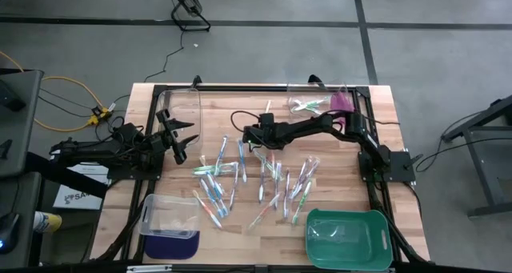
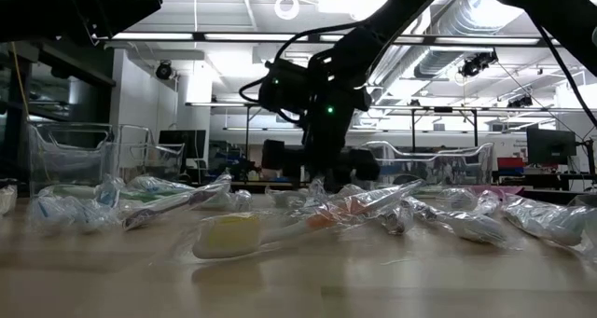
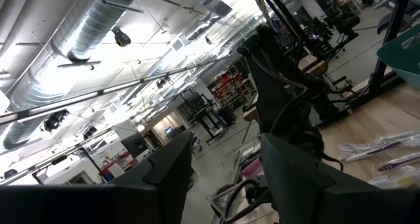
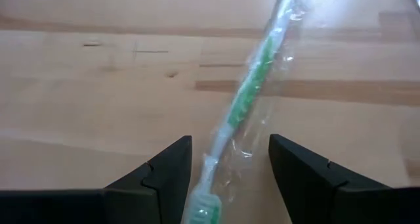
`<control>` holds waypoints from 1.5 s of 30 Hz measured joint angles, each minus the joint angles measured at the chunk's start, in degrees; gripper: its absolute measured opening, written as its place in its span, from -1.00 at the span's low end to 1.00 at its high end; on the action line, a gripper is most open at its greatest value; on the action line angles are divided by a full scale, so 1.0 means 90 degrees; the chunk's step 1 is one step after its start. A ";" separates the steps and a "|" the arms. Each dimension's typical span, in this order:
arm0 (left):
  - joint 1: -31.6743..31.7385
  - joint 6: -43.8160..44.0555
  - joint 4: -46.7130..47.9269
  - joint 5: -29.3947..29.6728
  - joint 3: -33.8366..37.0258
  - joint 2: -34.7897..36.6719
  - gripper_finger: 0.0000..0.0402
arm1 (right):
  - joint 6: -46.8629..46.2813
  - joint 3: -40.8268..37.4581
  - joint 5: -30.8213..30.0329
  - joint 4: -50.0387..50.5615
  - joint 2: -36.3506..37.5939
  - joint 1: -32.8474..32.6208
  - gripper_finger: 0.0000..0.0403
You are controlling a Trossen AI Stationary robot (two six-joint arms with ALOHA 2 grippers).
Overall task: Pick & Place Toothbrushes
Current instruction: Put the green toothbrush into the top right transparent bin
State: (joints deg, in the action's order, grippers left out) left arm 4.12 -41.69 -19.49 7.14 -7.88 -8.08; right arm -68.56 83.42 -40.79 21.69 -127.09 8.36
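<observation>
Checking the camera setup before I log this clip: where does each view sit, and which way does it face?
High: overhead, slanting down; both arms, toothbrushes.
Low: table height, level; right arm.
Left wrist: tilted toward ceiling; own fingers.
Right wrist: down at table; fingers straddling green toothbrush.
High and low share the toothbrush pile.

Industrial lab, exposed ducting (image 3: 98, 23), strip lights (image 2: 224, 40)

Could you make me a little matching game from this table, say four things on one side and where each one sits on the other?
Things:
1. green tray
2. left pincer
3. right pincer
4. toothbrushes

Places:
A. open, lifted, at the table's left
B. front right corner
C. scattered mid-table
D. open, straddling a wrapped green toothbrush

Pairs: 1-B, 2-A, 3-D, 4-C
</observation>
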 joint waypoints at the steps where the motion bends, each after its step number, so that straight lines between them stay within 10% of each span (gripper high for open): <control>1: 0.0000 0.0000 0.0000 0.0000 0.0000 0.0000 -0.12 | 0.0034 0.0000 0.0021 -0.0007 0.0000 0.0006 -0.03; 15: 0.0000 0.0000 0.0000 -0.0002 0.0000 0.0000 -0.12 | 0.0210 0.0000 0.0144 -0.0038 0.0000 0.0034 -0.92; 45: 0.0000 0.0000 0.0019 -0.0007 0.0000 0.0000 -0.12 | 0.3645 -0.0002 -0.0132 0.1557 0.2183 -0.0018 -0.98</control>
State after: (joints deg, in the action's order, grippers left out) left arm 4.12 -41.69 -19.31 7.07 -7.88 -8.08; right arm -35.76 83.40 -41.97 35.71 -107.44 8.20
